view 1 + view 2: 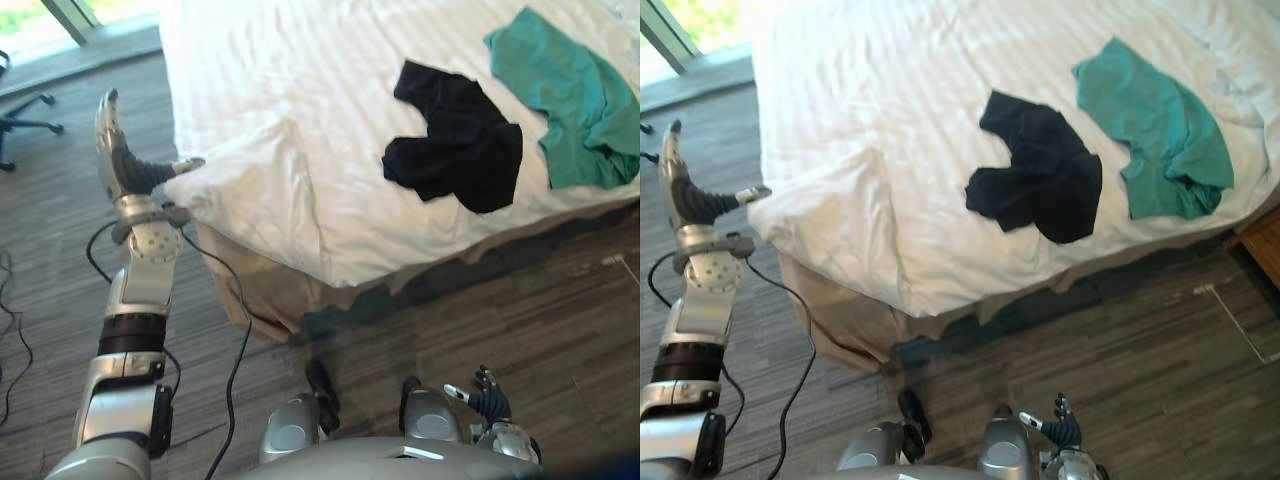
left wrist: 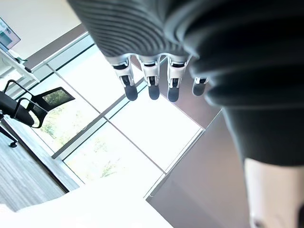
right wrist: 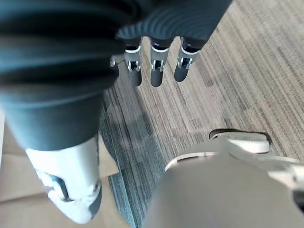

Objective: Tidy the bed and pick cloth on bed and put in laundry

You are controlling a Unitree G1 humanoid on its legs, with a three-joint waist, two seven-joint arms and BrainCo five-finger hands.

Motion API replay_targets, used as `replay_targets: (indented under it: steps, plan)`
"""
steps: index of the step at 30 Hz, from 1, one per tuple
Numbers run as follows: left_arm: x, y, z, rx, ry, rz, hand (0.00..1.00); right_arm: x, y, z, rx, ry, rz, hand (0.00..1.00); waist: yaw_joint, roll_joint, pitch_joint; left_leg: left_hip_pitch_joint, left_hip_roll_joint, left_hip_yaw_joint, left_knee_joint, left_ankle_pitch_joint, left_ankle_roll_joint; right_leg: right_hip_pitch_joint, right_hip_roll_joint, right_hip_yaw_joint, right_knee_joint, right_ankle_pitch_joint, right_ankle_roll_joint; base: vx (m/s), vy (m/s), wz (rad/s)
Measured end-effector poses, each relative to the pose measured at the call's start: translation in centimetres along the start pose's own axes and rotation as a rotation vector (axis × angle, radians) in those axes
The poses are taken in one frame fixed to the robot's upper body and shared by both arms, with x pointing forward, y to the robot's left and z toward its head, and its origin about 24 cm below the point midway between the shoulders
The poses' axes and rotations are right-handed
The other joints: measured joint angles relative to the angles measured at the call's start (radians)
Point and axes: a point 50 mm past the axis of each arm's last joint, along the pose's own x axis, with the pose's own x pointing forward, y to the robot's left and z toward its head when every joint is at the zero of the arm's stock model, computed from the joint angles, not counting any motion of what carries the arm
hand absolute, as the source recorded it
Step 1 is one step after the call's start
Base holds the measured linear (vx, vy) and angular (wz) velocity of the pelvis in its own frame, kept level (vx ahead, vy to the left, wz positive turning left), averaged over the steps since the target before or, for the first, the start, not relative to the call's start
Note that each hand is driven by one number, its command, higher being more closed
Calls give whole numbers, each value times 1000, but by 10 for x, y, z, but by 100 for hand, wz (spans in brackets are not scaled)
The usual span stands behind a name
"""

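Cloth, two pieces, both lying on the bed (image 1: 280, 60), neither one held.
- Black cloth (image 1: 455, 145): crumpled, near the foot edge, resting on the white duvet.
- Teal cloth (image 1: 570, 100): bunched, just beside the black one on the robot's right, apparently not touching it.
- Duvet corner (image 1: 250, 190): rumpled, sagging over the bed's near left corner.
- Left hand (image 1: 118, 155): raised at that corner, fingers straight and apart, nothing in it. Thumb tip at the duvet's edge; contact too fine to tell.
- Right hand (image 1: 488, 402): low over the wooden floor (image 1: 500, 310), fingers relaxed and apart, nothing in it.
- Office chair (image 1: 25, 125): by the window, well apart from the bed.

Step in hand, as judged: tidying the bed at its corner; cloth pick-up not yet begun.
Next move, as judged: pinch the duvet corner and draw it flat, then shift right to bring the black cloth within reach.
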Motion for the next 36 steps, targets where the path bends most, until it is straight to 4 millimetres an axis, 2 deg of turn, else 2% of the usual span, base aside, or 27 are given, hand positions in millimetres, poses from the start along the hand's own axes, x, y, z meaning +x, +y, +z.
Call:
replay_targets:
  steps: [4,10,15,16,19,22,28,30,33,36]
  plan:
    - [26,-2,29,-30,-66,38,0,5,3,22,51,-84,5,0,-1,-11,62,-69,22,17,60,2,12,-57,4,9,26,2,-2,62,-21,2]
    - [46,-11,60,-16,-99,19,0,8,10,54,89,-208,33,0,-3,-19,132,-166,70,42,147,-23,14,-151,22,12,80,6,-8,-4,-23,-2]
    - [63,-20,68,35,-34,-37,0,13,13,80,149,-291,43,0,-14,-25,202,-275,109,53,203,-34,21,-260,45,24,98,21,-25,-60,-17,-11]
    - [66,-19,71,42,-14,-48,100,14,14,89,175,-321,48,0,-20,-28,215,-305,113,55,213,-33,23,-293,46,29,109,23,-25,-60,-2,-6]
    - [71,-21,72,145,8,-111,100,14,14,106,219,-380,52,0,-30,-27,240,-343,120,55,231,-33,28,-330,46,33,119,25,-24,-39,-2,-2]
    - [76,-15,71,216,29,-102,100,13,12,110,228,-400,47,0,-31,-27,240,-348,125,55,232,-34,28,-335,50,34,120,32,-26,-9,-4,-2]
    - [79,-11,71,221,30,-119,100,13,3,115,238,-419,8,0,-33,-15,247,-356,120,53,232,-45,30,-339,45,34,120,31,-25,-4,8,2]
    - [78,-11,69,217,24,-135,100,12,2,119,231,-438,9,0,-33,-14,248,-346,108,55,224,-37,41,-339,34,34,130,29,-25,16,14,5]
    - [69,-18,57,195,31,-212,100,11,-1,123,213,-452,-3,0,-42,-5,252,-306,81,53,222,-33,47,-308,6,32,156,8,-16,45,21,14]
    - [50,-26,38,198,33,-320,100,12,-1,120,175,-435,-13,0,-46,-1,252,-246,54,36,203,-36,45,-240,-19,11,162,-18,-10,42,6,22]
